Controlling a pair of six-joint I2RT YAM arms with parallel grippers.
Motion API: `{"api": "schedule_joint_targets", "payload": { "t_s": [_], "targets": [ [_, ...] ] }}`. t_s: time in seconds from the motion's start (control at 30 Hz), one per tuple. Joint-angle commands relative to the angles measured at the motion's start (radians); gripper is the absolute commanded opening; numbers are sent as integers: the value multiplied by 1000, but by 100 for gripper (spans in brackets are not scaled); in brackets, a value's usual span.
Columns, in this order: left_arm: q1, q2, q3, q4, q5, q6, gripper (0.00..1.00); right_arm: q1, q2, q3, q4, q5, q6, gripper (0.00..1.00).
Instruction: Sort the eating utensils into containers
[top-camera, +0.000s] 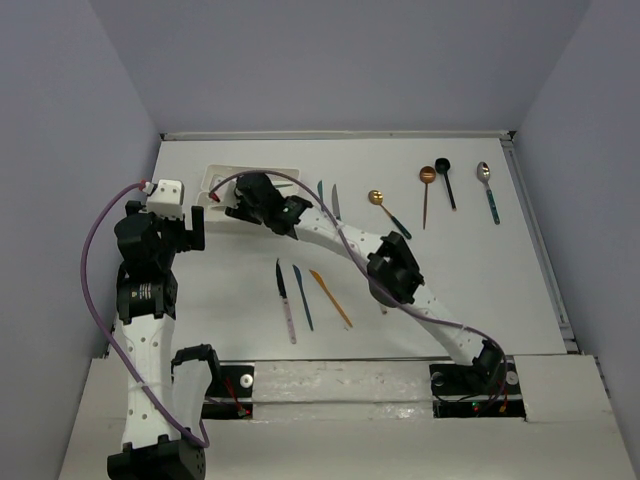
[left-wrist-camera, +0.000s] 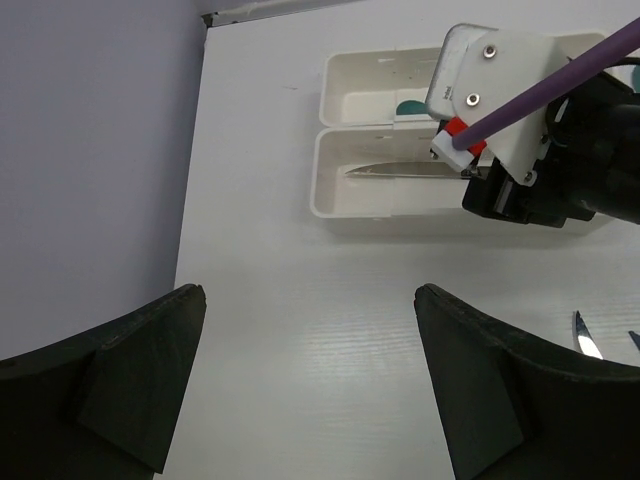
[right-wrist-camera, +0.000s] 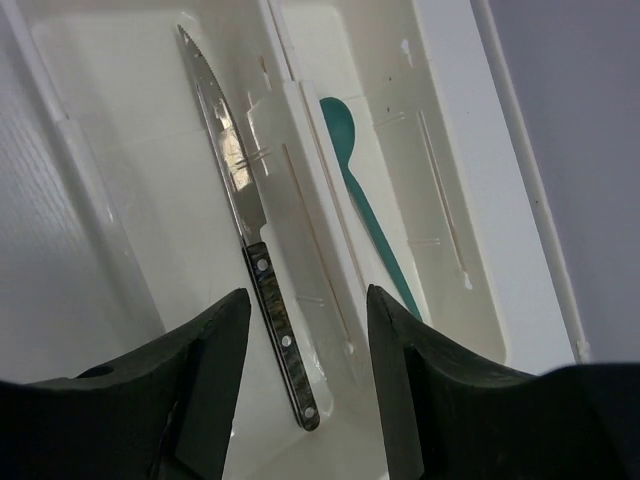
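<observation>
The two joined white trays (top-camera: 216, 181) sit at the back left. In the right wrist view a silver knife with a dark riveted handle (right-wrist-camera: 250, 230) lies in one tray (right-wrist-camera: 120, 230) and a teal spoon (right-wrist-camera: 365, 210) in the other. My right gripper (right-wrist-camera: 308, 300) hovers open and empty over the knife's handle; in the top view it (top-camera: 248, 203) covers the trays. My left gripper (left-wrist-camera: 308, 300) is open and empty over bare table, just short of the trays (left-wrist-camera: 325, 195). Loose knives (top-camera: 302, 296) and spoons (top-camera: 445, 182) lie on the table.
Black-and-beige (top-camera: 285, 292) and orange (top-camera: 330, 298) knives lie mid-table. Teal (top-camera: 321, 192) and silver (top-camera: 336, 203) knives lie beside my right arm. Gold (top-camera: 388, 212), copper (top-camera: 427, 190) and silver (top-camera: 488, 190) spoons are at the back right. Grey walls enclose the table.
</observation>
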Motion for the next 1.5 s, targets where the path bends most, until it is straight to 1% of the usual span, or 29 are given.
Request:
{"api": "schedule_joint_targets", "payload": {
  "t_s": [0.0, 0.03, 0.07, 0.13, 0.17, 0.2, 0.23, 0.27, 0.3, 0.33, 0.4, 0.43, 0.5, 0.63, 0.77, 0.8, 0.9, 1.07, 1.1, 1.33, 1.4, 1.47],
  "targets": [
    [3, -13, -6, 33, 13, 11, 99, 15, -196, -35, 29, -1, 119, 57],
    [3, -13, -6, 33, 12, 14, 99, 15, -257, -50, 28, -2, 156, 58],
    [2, -13, -9, 31, 12, 15, 99, -9, -295, -99, 26, -10, 240, 60],
    [3, -13, -14, 30, 7, 18, 99, -45, -377, -176, 25, -51, 338, 66],
    [5, -15, -20, 30, 3, 21, 99, -95, -459, -260, 19, -95, 445, 70],
    [5, -15, -22, 30, 3, 24, 99, -124, -496, -260, 6, -96, 498, 70],
    [5, -13, -25, 30, 3, 26, 99, -157, -529, -335, -33, -151, 553, 73],
    [5, -12, -29, 30, 7, 29, 99, -207, -579, -409, -76, -159, 641, 75],
    [5, -12, -31, 28, 7, 30, 99, -208, -599, -409, -76, -159, 668, 75],
    [5, -12, -32, 28, 10, 32, 99, -236, -618, -490, -104, -107, 684, 76],
    [5, -9, -31, 27, 12, 32, 99, -246, -653, -571, -127, -29, 707, 76],
    [5, -7, -31, 25, 15, 32, 99, -258, -656, -627, -141, -25, 719, 77],
    [6, -7, -32, 25, 15, 35, 99, -274, -653, -656, -205, -53, 771, 77],
    [5, -12, -35, 19, 19, 38, 99, -318, -606, -713, -254, -81, 839, 80],
    [5, -12, -40, 19, 24, 41, 99, -340, -560, -747, -261, -94, 865, 73],
    [5, -12, -42, 19, 26, 43, 99, -340, -552, -750, -261, -113, 865, 68],
    [5, -10, -45, 22, 27, 44, 99, -340, -515, -742, -258, -160, 854, 61],
    [5, -13, -45, 21, 29, 44, 99, -340, -461, -739, -259, -108, 860, 59],
    [6, -12, -45, 21, 30, 44, 99, -340, -449, -736, -259, -99, 856, 57],
    [5, -13, -46, 22, 27, 44, 99, -340, -353, -707, -285, -44, 854, 53],
    [6, -12, -46, 21, 27, 44, 99, -340, -333, -698, -297, -24, 851, 47],
    [8, -12, -46, 21, 27, 46, 99, -340, -317, -690, -305, 5, 848, 36]
  ]
}}
